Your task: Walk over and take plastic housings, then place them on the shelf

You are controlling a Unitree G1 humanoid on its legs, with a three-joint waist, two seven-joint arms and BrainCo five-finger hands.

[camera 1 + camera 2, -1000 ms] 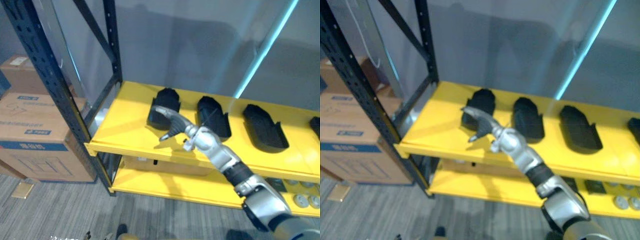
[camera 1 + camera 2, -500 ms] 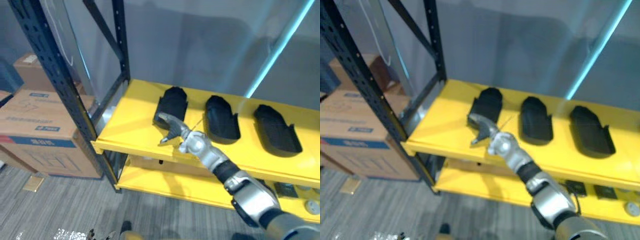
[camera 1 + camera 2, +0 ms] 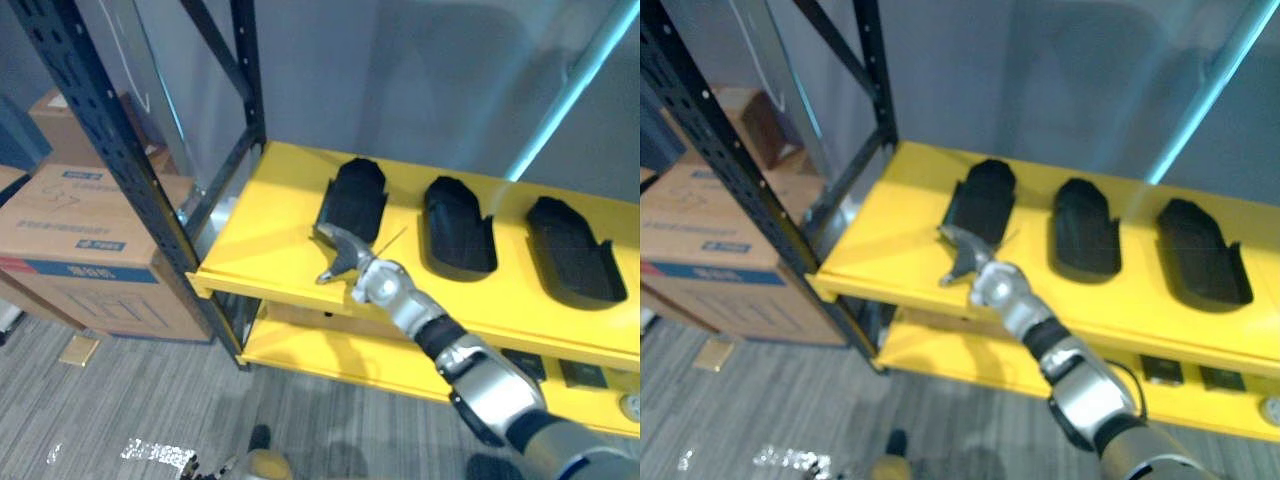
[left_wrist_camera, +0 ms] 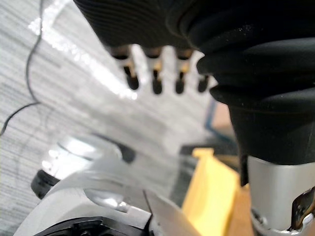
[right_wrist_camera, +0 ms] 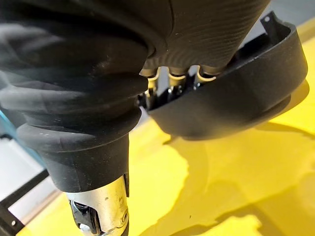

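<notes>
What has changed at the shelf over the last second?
Mostly the camera shifted. The right hand, fingers straight, has eased back slightly to the near end of the leftmost housing; nothing taken or released. The other housings on the shelf lie as before; the left hand hangs open.

the yellow shelf carries at least four black plastic housings in a row, lying apart from one another.

- A storeroom or warehouse corner: a dark steel rack with perforated uprights carries yellow shelf boards.
- Black plastic housings lie in a row on the upper board.
- Stacked cardboard boxes stand on the grey floor beside the rack's left edge.
</notes>
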